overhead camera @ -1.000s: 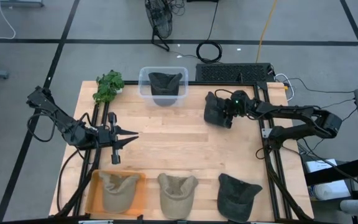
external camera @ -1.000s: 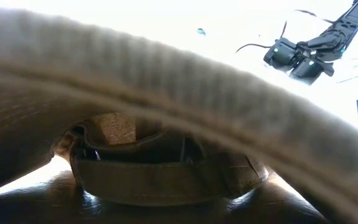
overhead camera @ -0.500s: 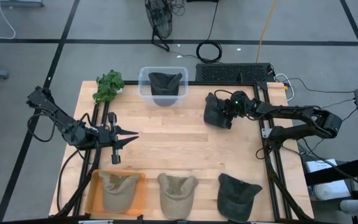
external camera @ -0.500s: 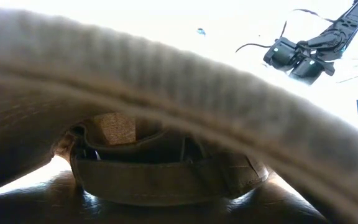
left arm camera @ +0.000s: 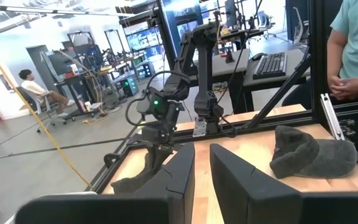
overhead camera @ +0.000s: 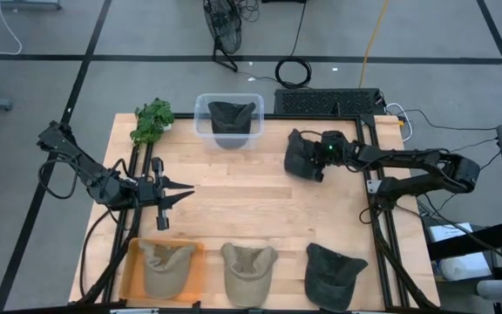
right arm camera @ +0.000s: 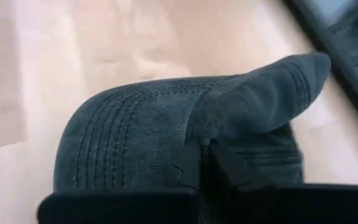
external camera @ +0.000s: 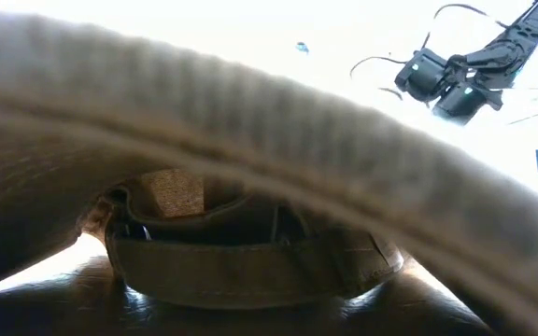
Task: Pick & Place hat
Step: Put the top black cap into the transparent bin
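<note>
On table's right side: right gripper [overhead camera: 317, 157] clenched on dark hat [overhead camera: 301, 153], pinching its fabric. Pick begun; placing remains. Bin [overhead camera: 253, 109] already holds one hat. Left gripper [overhead camera: 181, 190] idle at left, fingers narrowly apart, empty.

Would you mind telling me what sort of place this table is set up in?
Most likely a robotics lab or workshop: other robot arms stand on benches behind the table, monitors and a keyboard sit nearby, and cables trail across the grey floor.
</note>
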You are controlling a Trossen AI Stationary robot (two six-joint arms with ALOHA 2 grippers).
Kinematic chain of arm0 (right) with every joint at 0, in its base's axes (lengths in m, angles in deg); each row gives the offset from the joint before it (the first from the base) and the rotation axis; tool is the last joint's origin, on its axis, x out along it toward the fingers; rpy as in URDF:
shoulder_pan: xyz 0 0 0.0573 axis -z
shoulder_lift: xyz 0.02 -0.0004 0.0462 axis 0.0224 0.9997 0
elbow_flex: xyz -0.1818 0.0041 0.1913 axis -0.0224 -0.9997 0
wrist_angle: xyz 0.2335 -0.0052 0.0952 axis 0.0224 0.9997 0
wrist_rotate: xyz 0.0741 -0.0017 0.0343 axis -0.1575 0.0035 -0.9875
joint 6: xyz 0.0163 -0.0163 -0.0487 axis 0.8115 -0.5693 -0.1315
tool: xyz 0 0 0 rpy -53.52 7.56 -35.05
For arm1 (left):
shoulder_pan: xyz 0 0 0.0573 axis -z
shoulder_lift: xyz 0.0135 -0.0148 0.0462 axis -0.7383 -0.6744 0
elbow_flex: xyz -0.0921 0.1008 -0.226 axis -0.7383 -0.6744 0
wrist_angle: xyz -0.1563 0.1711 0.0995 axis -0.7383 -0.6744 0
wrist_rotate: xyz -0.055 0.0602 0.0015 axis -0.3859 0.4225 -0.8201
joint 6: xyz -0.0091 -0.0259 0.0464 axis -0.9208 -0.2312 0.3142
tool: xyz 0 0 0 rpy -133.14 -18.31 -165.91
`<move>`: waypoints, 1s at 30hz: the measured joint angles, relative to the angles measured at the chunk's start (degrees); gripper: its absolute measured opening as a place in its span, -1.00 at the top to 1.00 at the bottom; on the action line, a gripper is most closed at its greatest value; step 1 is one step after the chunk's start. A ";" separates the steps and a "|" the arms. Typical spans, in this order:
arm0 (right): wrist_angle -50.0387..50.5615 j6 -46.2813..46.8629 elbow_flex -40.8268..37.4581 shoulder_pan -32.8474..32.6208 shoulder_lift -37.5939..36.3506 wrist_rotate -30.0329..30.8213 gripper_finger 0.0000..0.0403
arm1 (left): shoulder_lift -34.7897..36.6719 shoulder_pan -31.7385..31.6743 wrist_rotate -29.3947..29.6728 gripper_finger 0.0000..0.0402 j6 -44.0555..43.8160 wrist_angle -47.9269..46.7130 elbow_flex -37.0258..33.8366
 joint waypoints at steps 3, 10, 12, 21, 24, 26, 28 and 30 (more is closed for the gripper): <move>-2.56 -2.37 0.00 -4.08 -0.89 8.55 1.00 | 0.00 0.00 0.00 0.69 0.14 0.00 0.00; -14.41 -10.25 0.00 -13.89 -3.64 23.55 1.00 | 0.00 -1.34 0.00 0.69 0.05 0.00 0.00; -20.49 -14.11 0.00 -16.33 -4.06 27.96 1.00 | 0.00 -1.85 0.02 0.69 -0.25 -0.06 0.00; -48.37 -26.43 0.08 -19.28 -3.80 29.97 1.00 | 0.00 -3.57 0.00 0.69 -0.88 -0.96 0.00; -48.41 -25.39 1.57 -18.36 -3.46 24.78 1.00 | 0.00 -4.11 -0.02 0.69 -0.74 -0.96 0.00; -48.40 -24.62 3.48 -18.15 -1.97 23.75 1.00 | 0.00 -4.56 -0.02 0.69 -0.66 -0.92 0.00; -48.30 -25.30 5.80 -18.12 0.20 23.76 1.00 | 0.00 -5.03 -0.07 0.69 -0.61 -0.91 0.00; -48.34 -26.46 9.00 -18.09 2.97 23.75 1.00 | 0.00 -5.49 -0.07 0.69 -0.65 -0.90 0.00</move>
